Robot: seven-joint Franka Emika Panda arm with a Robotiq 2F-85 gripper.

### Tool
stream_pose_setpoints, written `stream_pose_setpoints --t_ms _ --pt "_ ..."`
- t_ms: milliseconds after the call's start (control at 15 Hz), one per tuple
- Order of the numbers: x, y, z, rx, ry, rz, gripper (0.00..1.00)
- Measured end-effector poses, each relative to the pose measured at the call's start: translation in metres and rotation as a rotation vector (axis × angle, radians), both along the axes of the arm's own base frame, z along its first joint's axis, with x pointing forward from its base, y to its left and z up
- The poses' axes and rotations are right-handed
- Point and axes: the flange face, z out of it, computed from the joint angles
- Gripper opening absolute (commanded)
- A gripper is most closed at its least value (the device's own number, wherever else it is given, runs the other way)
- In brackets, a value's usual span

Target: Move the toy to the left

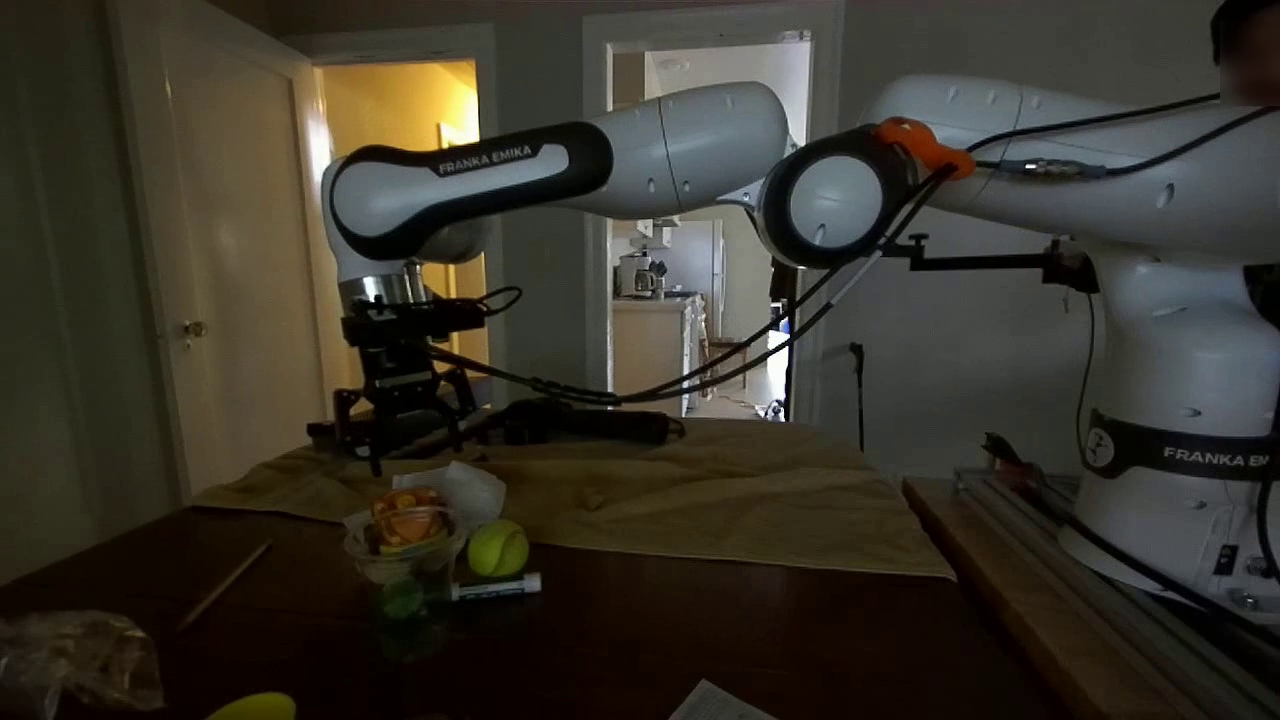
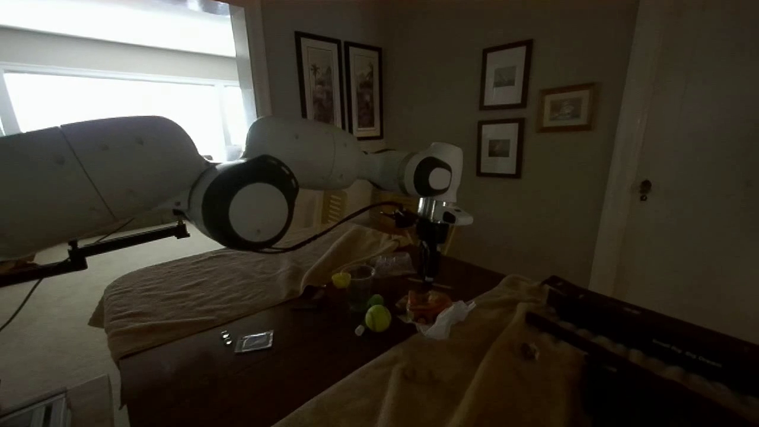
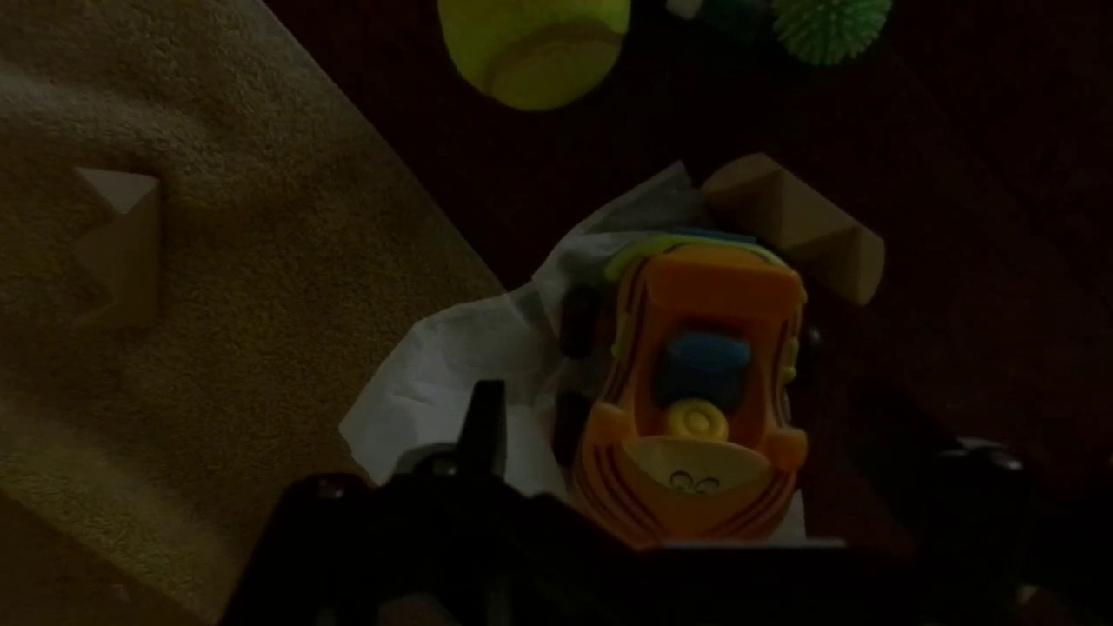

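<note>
Clearly apart, the jaws of the black two-fingered gripper showed at lower left and, dimly, lower right of the wrist view. Between them in that frame, below centre, sat a squat orange toy car, partly over a crumpled white paper-like sheet. A tan notched block lay just beside the car's upper right corner. Yellow-green tennis ball was at top centre; green spiky ball, top right, cut by the edge.

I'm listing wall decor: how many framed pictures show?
5, in an exterior view: leftmost picture, tall picture beside it, upper middle picture, lower middle picture, rightmost picture. Others may be hidden.
</note>
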Motion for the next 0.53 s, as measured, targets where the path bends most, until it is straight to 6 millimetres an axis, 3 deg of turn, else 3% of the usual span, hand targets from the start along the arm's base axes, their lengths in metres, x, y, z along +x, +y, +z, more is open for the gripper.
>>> stream_pose_setpoints --t_ms 267,533 --pt "0.001 0.016 -0.032 -0.006 -0.017 0.031 1.0" --pt "0.002 0.027 -0.051 -0.015 -0.038 0.048 1.0"
